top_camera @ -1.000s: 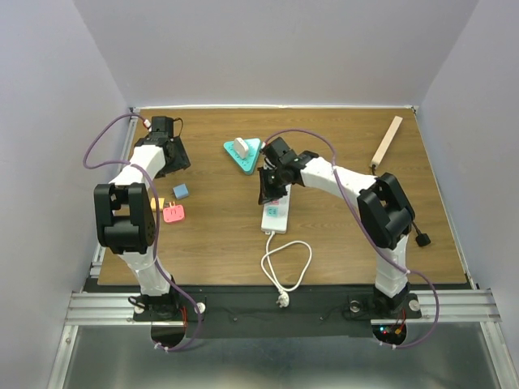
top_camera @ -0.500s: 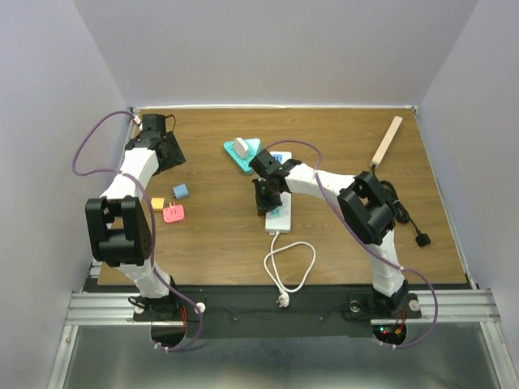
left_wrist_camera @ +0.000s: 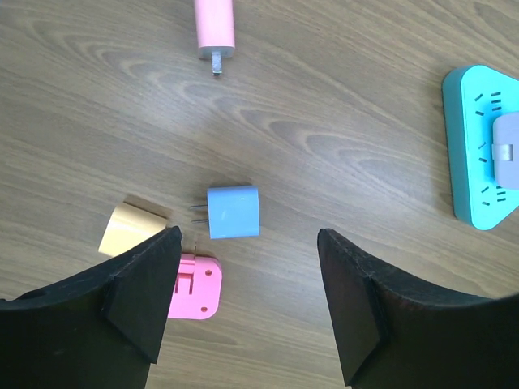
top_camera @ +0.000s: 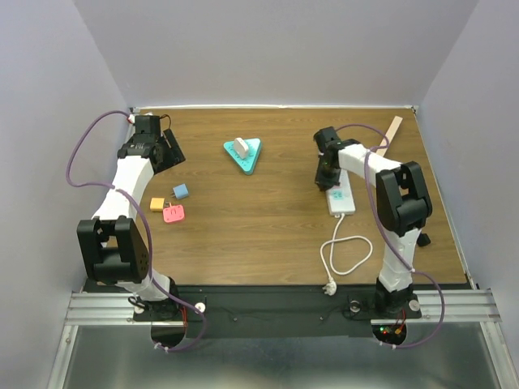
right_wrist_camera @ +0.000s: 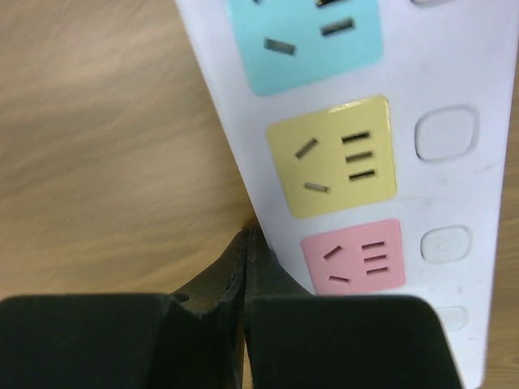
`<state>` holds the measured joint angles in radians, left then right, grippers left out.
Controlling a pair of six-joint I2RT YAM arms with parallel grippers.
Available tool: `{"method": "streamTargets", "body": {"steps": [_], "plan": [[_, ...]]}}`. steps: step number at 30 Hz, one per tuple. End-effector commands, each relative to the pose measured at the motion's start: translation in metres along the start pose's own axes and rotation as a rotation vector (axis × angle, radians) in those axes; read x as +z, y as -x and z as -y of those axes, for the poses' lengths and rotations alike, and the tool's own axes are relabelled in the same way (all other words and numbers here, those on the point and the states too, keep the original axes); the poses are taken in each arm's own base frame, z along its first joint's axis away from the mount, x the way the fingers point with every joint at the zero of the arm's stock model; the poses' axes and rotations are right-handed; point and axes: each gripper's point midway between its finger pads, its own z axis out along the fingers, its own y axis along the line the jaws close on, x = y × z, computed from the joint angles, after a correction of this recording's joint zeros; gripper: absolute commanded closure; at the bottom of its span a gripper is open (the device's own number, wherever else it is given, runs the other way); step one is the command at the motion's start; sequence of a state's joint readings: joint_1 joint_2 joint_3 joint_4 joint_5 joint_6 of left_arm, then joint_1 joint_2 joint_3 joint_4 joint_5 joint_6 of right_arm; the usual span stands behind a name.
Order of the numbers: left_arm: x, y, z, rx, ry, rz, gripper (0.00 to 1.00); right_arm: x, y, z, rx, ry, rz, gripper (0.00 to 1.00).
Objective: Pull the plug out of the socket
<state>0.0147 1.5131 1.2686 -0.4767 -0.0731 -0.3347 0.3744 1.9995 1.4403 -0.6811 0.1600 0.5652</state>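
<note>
A teal triangular socket (top_camera: 243, 154) lies at the back middle of the table with a white plug (top_camera: 241, 147) standing in it. It shows at the right edge of the left wrist view (left_wrist_camera: 474, 138), the plug (left_wrist_camera: 508, 148) partly cut off. My left gripper (top_camera: 170, 151) is open and empty, well left of the socket, above small loose plugs (left_wrist_camera: 247, 243). My right gripper (top_camera: 323, 180) is shut and empty. Its tip (right_wrist_camera: 246, 241) rests against the left edge of a white power strip (right_wrist_camera: 340, 121), which has teal, yellow and pink outlets with nothing plugged in.
A blue plug (left_wrist_camera: 233, 211), a pink plug (left_wrist_camera: 196, 287), a beige plug (left_wrist_camera: 128, 230) and a pink cylindrical plug (left_wrist_camera: 214, 24) lie at the left. The strip's cord (top_camera: 345, 255) loops toward the front edge. A wooden stick (top_camera: 387, 139) and a black plug (top_camera: 422, 239) lie at the right.
My right gripper has swept from the table's middle to the right, and the power strip and its cord have moved right with it. My left gripper has risen slightly.
</note>
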Motion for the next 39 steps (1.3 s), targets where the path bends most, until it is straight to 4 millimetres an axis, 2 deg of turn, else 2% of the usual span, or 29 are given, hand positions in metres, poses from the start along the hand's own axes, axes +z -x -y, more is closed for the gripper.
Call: {"method": "streamTargets", "body": {"steps": [1,2,3,4,5,7,8,10,12,14,15,17,18,19,21,22,23,24,26,27,29,30,31,33,35,36,37,38,39], "plan": [[-0.008,-0.001,0.003,-0.006,-0.025,-0.001,0.21,0.019,0.025,0.052,-0.021,-0.190,0.015,0.99],[-0.009,-0.001,0.003,-0.006,-0.027,0.000,0.21,0.019,0.043,0.062,0.012,-0.205,0.041,0.99],[-0.009,-0.002,0.004,-0.007,-0.030,-0.002,0.21,0.020,0.050,0.068,0.022,-0.221,0.042,1.00],[-0.012,-0.001,0.005,-0.009,-0.037,0.001,0.21,0.027,0.056,0.085,0.050,-0.259,0.034,1.00],[-0.013,-0.003,0.005,-0.008,-0.040,0.000,0.21,0.024,0.067,0.091,0.073,-0.268,0.048,1.00],[-0.016,-0.002,0.004,-0.010,-0.042,0.007,0.20,0.024,0.076,0.107,0.104,-0.299,0.054,0.99],[-0.017,-0.003,0.004,-0.007,-0.042,0.007,0.21,0.021,0.085,0.122,0.130,-0.330,0.074,1.00],[-0.020,-0.003,0.003,-0.009,-0.043,0.010,0.20,0.015,0.095,0.132,0.152,-0.342,0.093,1.00],[-0.022,-0.003,0.003,-0.007,-0.046,0.012,0.20,0.005,0.102,0.129,0.120,-0.298,0.101,1.00],[-0.025,-0.001,0.004,-0.009,-0.055,0.018,0.20,-0.003,0.099,0.107,0.088,-0.159,0.074,1.00],[-0.026,0.000,0.005,-0.010,-0.060,0.021,0.20,-0.022,0.108,0.096,0.063,-0.087,0.126,0.99],[-0.029,0.002,0.009,-0.018,-0.072,0.028,0.20,-0.032,0.097,0.083,0.052,-0.023,0.126,1.00],[-0.031,0.004,0.010,-0.021,-0.078,0.032,0.20,-0.041,0.098,0.076,0.026,0.021,0.146,1.00],[-0.034,0.007,0.012,-0.025,-0.091,0.040,0.20,-0.057,0.090,0.067,0.009,0.061,0.157,1.00],[-0.038,0.010,0.013,-0.030,-0.096,0.050,0.20,-0.073,0.082,0.065,0.009,0.080,0.169,1.00],[-0.040,0.013,0.014,-0.032,-0.100,0.058,0.20,-0.095,0.079,0.064,0.014,0.102,0.206,1.00],[-0.044,0.012,0.019,-0.031,-0.133,0.054,0.20,-0.102,0.070,0.061,0.011,0.115,0.205,1.00],[-0.047,0.012,0.020,-0.034,-0.138,0.055,0.20,-0.098,0.048,0.066,0.023,0.098,0.163,0.99],[-0.053,0.012,0.022,-0.037,-0.158,0.061,0.20,-0.119,0.030,0.068,0.025,0.098,0.185,1.00],[-0.054,0.008,0.022,-0.041,-0.162,0.054,0.20,-0.112,0.001,0.078,0.048,0.065,0.121,1.00],[-0.061,0.007,0.025,-0.042,-0.186,0.060,0.20,-0.120,-0.024,0.079,0.052,0.091,0.093,1.00],[-0.063,0.005,0.024,-0.042,-0.191,0.060,0.20,-0.120,-0.038,0.080,0.070,0.093,0.069,1.00],[-0.067,0.002,0.024,-0.043,-0.201,0.062,0.19,-0.113,-0.060,0.083,0.068,0.082,0.026,1.00],[-0.071,-0.001,0.024,-0.043,-0.211,0.067,0.16,-0.121,-0.079,0.074,0.060,0.125,0.017,0.99],[-0.077,-0.006,0.022,-0.045,-0.220,0.075,0.14,-0.117,-0.100,0.073,0.047,0.127,-0.019,0.89],[-0.079,-0.006,0.022,-0.046,-0.225,0.079,0.09,-0.118,-0.105,0.074,0.057,0.126,-0.024,0.78],[-0.082,-0.009,0.021,-0.049,-0.228,0.081,0.09,-0.118,-0.108,0.074,0.059,0.124,-0.025,0.55],[-0.084,-0.009,0.022,-0.053,-0.234,0.082,0.09,-0.115,-0.115,0.077,0.059,0.109,-0.036,0.45],[-0.084,-0.013,0.021,-0.056,-0.236,0.074,0.09,-0.115,-0.117,0.078,0.076,0.107,-0.038,0.30]]}}
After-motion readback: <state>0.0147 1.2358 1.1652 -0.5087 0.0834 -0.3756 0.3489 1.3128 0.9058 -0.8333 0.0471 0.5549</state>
